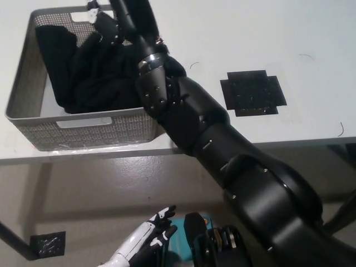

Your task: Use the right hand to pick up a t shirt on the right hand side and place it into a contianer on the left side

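**A:** The black t shirt (83, 72) is lying inside the mesh container (83, 130) on the table (311, 33), bunched against the near and right walls. The right hand (105, 28) is up at the far rim, over the cloth.

**B:** Fingers let go or not?

**A:** Let go; black hand on black cloth, but the fingers are apart.

**B:** Then that's good. If any fabric were still caught when the arm lifts, the shirt could come back out over the rim.

**A:** And the forearm crosses the container's right wall. A careless pull sideways could shove the container along the table.

**B:** Left hand (147, 245)?

**A:** Down low below the table edge, fingers spread, holding nothing.
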`<state>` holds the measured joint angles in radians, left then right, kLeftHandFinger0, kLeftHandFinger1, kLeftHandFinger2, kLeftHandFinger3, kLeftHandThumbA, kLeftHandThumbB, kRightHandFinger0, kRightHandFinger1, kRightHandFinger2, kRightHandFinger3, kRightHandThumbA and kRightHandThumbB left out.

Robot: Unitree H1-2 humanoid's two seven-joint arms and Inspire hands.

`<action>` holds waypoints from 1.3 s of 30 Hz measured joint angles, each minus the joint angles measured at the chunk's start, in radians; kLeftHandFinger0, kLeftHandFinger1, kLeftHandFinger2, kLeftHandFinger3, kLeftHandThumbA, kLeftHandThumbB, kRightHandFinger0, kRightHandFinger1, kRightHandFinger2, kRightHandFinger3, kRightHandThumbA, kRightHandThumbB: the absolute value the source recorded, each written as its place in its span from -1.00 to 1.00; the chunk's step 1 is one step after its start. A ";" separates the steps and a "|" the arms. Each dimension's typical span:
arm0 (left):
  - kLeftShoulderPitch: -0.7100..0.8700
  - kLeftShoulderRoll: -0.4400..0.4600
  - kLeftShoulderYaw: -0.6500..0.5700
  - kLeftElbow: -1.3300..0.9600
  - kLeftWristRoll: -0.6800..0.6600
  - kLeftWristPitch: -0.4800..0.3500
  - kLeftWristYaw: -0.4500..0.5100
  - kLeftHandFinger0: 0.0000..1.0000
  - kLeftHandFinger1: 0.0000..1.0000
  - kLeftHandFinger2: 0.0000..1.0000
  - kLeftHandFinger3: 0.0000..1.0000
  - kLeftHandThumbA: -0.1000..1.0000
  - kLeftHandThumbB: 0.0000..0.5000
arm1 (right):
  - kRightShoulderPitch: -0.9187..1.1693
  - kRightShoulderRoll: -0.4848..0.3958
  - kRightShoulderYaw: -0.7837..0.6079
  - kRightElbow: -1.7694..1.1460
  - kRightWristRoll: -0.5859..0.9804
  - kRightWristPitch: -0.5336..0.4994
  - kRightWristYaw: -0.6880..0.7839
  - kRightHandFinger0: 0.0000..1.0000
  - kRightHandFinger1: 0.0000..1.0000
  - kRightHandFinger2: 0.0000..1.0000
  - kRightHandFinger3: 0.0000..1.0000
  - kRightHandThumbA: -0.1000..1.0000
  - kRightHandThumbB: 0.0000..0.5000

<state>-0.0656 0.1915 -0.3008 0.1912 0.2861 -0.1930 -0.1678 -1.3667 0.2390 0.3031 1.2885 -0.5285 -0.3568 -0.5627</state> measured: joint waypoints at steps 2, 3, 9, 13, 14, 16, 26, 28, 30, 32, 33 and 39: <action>0.003 0.002 0.002 -0.004 0.000 0.004 -0.001 0.74 0.88 1.00 1.00 1.00 0.85 | -0.005 -0.001 0.046 0.000 -0.017 0.043 0.025 1.00 1.00 1.00 1.00 1.00 1.00; 0.005 0.002 0.003 -0.005 0.000 0.005 -0.001 0.74 0.88 1.00 1.00 1.00 0.84 | -0.006 -0.002 0.064 0.000 -0.024 0.060 0.036 1.00 1.00 1.00 1.00 1.00 1.00; 0.010 0.004 0.022 -0.004 -0.001 0.007 0.000 0.70 0.79 1.00 1.00 1.00 0.76 | 0.028 -0.048 0.143 -0.106 -0.061 0.194 0.150 1.00 1.00 1.00 1.00 1.00 1.00; 0.014 0.006 0.029 0.008 0.002 0.006 0.001 0.69 0.77 1.00 1.00 1.00 0.87 | 0.124 -0.115 0.164 -0.282 -0.076 0.258 0.211 1.00 1.00 1.00 1.00 1.00 1.00; 0.015 0.006 0.029 0.011 0.003 0.006 0.001 0.70 0.78 1.00 1.00 1.00 0.90 | 0.160 -0.134 0.165 -0.333 -0.079 0.266 0.223 1.00 1.00 1.00 1.00 1.00 1.00; 0.018 0.006 0.032 0.013 0.002 0.006 0.001 0.85 0.85 1.00 1.00 1.00 0.83 | 0.228 -0.173 0.167 -0.413 -0.084 0.282 0.242 1.00 1.00 1.00 1.00 1.00 1.00; 0.055 0.018 0.067 0.015 -0.003 0.006 0.001 0.63 0.75 1.00 1.00 1.00 0.74 | 0.643 -0.413 0.122 -0.799 -0.089 0.310 0.280 1.00 1.00 1.00 1.00 1.00 0.93; 0.060 0.018 0.076 0.017 -0.003 0.006 0.001 0.63 0.75 1.00 1.00 1.00 0.70 | 0.707 -0.445 0.107 -0.860 -0.089 0.314 0.284 1.00 1.00 1.00 1.00 1.00 0.88; 0.069 0.019 0.089 0.021 -0.003 0.006 0.001 0.61 0.72 1.00 1.00 1.00 0.65 | 0.791 -0.480 0.090 -0.935 -0.089 0.317 0.289 1.00 1.00 1.00 1.00 1.00 0.78; 0.078 0.019 0.097 0.029 -0.003 0.005 0.003 0.53 0.68 1.00 1.00 1.00 0.62 | 0.883 -0.508 0.065 -1.021 -0.087 0.318 0.293 1.00 1.00 1.00 1.00 1.00 0.76; 0.082 0.019 0.100 0.035 -0.003 0.004 0.004 0.50 0.67 1.00 1.00 1.00 0.67 | 0.921 -0.517 0.055 -1.059 -0.086 0.319 0.295 1.00 1.00 1.00 1.00 1.00 0.73; 0.116 0.018 0.138 0.061 -0.007 -0.017 0.016 0.56 0.73 1.00 1.00 1.00 0.84 | 1.169 -0.572 -0.028 -1.277 -0.071 0.309 0.298 1.00 1.00 1.00 1.00 1.00 0.55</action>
<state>0.0500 0.2092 -0.1624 0.2520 0.2786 -0.2102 -0.1519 -0.1980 -0.3332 0.2747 0.0111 -0.5998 -0.0482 -0.2652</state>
